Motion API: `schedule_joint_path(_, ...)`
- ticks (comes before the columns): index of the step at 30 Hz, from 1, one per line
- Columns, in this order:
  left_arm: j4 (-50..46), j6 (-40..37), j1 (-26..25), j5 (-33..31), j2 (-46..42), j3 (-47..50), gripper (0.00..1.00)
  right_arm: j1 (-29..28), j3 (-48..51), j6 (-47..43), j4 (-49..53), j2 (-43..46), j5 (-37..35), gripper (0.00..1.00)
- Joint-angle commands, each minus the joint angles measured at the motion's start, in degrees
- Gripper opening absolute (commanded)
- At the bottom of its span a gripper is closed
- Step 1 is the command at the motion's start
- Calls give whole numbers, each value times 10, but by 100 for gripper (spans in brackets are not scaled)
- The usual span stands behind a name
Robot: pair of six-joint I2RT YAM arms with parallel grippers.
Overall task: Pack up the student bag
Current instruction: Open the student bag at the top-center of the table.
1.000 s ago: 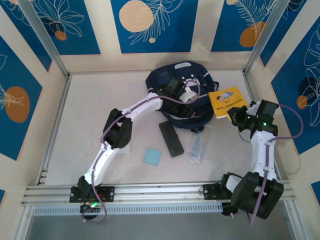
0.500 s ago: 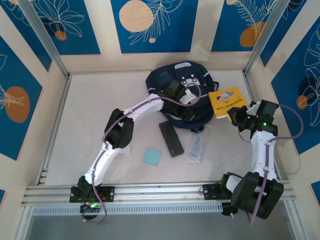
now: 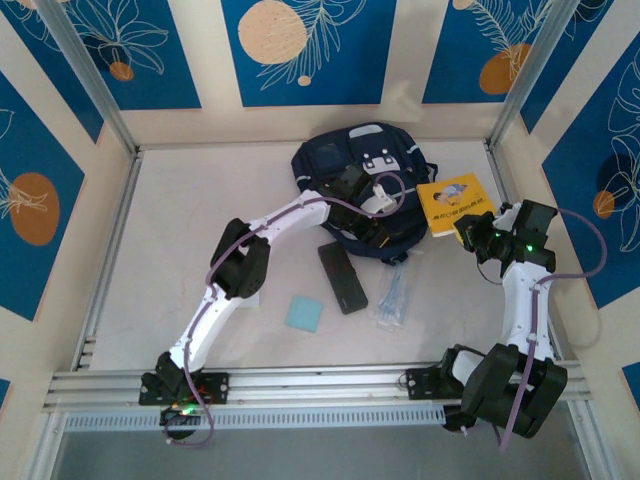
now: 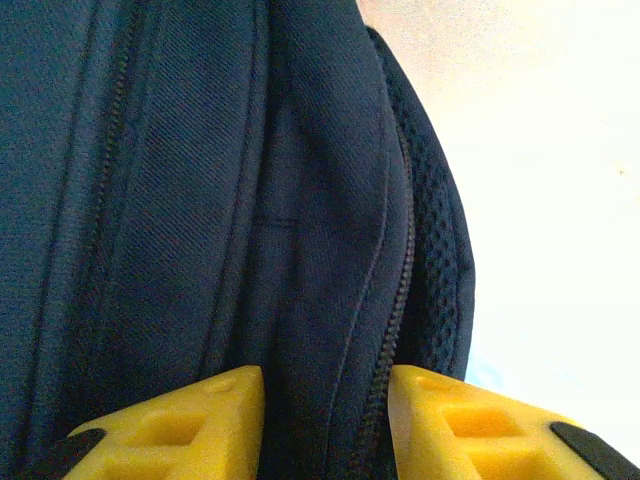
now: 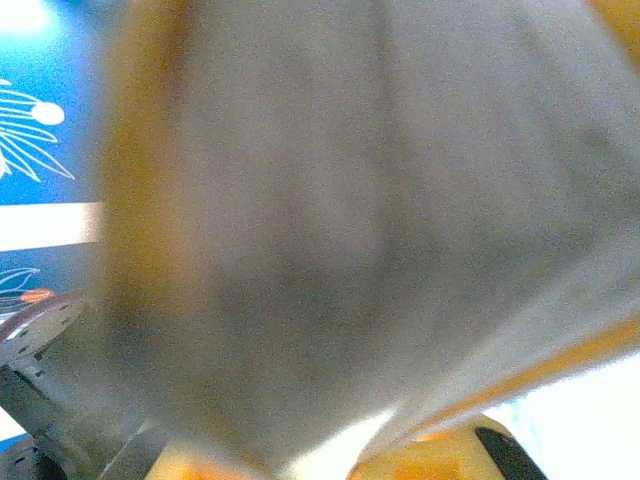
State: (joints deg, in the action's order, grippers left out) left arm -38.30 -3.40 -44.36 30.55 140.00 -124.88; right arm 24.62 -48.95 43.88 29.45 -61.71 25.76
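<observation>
I can't tell if my left jaws pinch the student bag [image 4: 200, 200]. Right jaws clamp the yellow book [image 3: 452, 198].

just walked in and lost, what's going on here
Two robot arms are packing a bag. The left gripper straddles a fabric fold by the bag's zip; whether it grips is unclear. The right gripper holds a yellow book right of the bag. A black case, a blue pad and a clear packet lie on the table.
</observation>
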Motion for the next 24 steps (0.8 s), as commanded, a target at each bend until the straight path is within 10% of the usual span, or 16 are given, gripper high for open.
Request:
schedule_joint_path(1, 25, 34, 8, 6, -8, -4, 37, 2, -8, -17, -18, 11, 27, 0)
schedule_joint_path(6, 49, 63, 16, 28, -11, -5, 31, 2, -7, -18, -19, 11, 29, 0)
schedule_joint_path(12, 42, 56, 17, 17, -6, -5, 1, 2, -7, -20, -19, 12, 33, 0)
schedule_joint_path(24, 102, 223, 60, -38, -77, 18, 0, 8, -8, -19, -4, 45, -17, 0)
